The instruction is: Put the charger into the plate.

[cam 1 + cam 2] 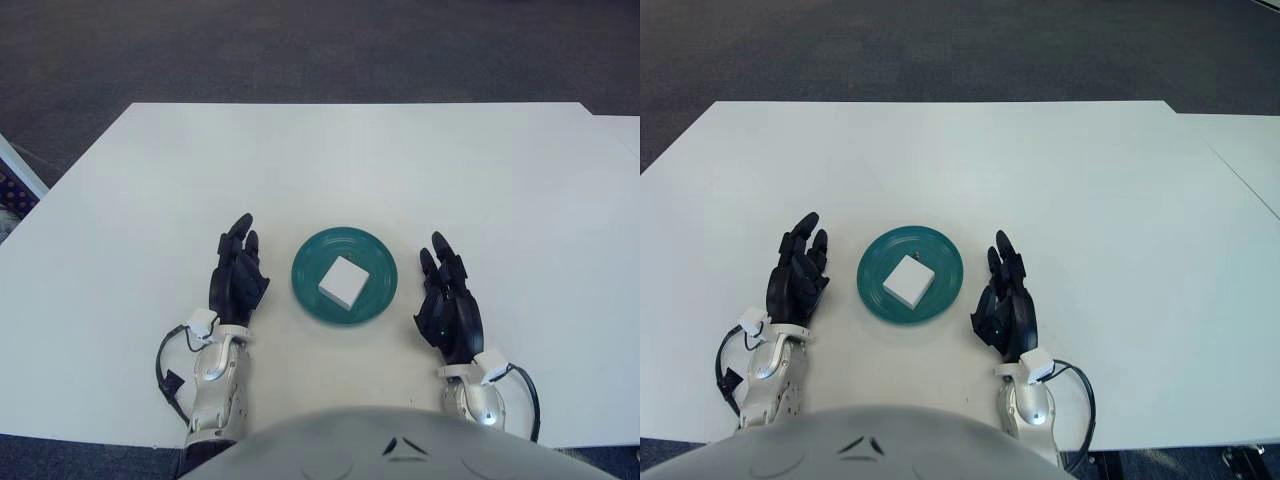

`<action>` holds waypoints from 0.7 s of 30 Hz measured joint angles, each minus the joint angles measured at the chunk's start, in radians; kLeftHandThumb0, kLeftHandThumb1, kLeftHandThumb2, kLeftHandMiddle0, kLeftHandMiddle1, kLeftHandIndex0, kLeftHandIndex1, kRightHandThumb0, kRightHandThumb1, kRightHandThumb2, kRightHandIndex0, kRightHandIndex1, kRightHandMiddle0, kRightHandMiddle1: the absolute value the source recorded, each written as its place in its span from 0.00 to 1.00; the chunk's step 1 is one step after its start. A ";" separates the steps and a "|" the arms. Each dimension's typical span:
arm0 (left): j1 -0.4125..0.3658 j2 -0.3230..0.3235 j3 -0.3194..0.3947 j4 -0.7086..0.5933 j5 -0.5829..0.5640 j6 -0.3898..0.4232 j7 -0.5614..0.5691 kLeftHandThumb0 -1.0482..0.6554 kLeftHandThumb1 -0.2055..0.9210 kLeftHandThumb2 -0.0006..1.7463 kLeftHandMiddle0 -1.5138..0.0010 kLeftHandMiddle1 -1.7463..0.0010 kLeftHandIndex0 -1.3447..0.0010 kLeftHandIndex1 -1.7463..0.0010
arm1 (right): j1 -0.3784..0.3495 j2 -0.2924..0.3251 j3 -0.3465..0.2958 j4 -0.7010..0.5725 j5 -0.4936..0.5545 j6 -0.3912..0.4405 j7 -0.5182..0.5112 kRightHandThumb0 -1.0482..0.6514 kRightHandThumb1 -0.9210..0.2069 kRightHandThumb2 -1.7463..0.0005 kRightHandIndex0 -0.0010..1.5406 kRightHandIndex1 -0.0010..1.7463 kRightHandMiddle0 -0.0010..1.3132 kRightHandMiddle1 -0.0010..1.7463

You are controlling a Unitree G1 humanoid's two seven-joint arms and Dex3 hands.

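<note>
A white square charger (342,280) lies in the middle of a round teal plate (312,293) on the white table. My left hand (238,277) shows just left of the plate, fingers stretched out and holding nothing. My right hand (449,309) is to the right of the plate and nearer to me, fingers also extended, with nothing in it. Neither hand touches the plate or the charger.
The white table (350,170) stretches wide beyond the plate; its far edge borders dark carpet (300,50). A second white surface (1250,150) adjoins at the far right. My torso (390,445) fills the bottom edge.
</note>
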 measured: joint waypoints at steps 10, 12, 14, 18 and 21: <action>0.060 -0.015 -0.034 -0.057 -0.035 0.017 -0.020 0.00 1.00 0.47 0.82 1.00 1.00 0.60 | -0.053 -0.024 -0.035 0.034 0.006 0.000 0.027 0.07 0.00 0.48 0.06 0.00 0.00 0.14; 0.061 -0.016 -0.036 -0.052 -0.040 0.009 -0.024 0.00 1.00 0.46 0.83 1.00 1.00 0.63 | -0.056 -0.024 -0.036 0.035 0.002 0.003 0.025 0.08 0.00 0.48 0.06 0.00 0.00 0.13; 0.060 -0.016 -0.036 -0.042 -0.042 -0.004 -0.026 0.01 1.00 0.46 0.83 0.99 1.00 0.66 | -0.059 -0.025 -0.037 0.036 -0.004 0.011 0.021 0.08 0.00 0.47 0.05 0.00 0.00 0.13; 0.058 -0.016 -0.037 -0.011 -0.048 -0.051 -0.029 0.02 1.00 0.45 0.84 1.00 1.00 0.69 | -0.076 -0.019 -0.029 0.021 -0.045 0.073 -0.013 0.08 0.00 0.46 0.05 0.00 0.00 0.15; 0.057 -0.016 -0.040 0.007 -0.047 -0.072 -0.029 0.03 1.00 0.45 0.85 1.00 1.00 0.72 | -0.085 -0.012 -0.020 0.001 -0.072 0.129 -0.036 0.10 0.00 0.46 0.05 0.00 0.00 0.16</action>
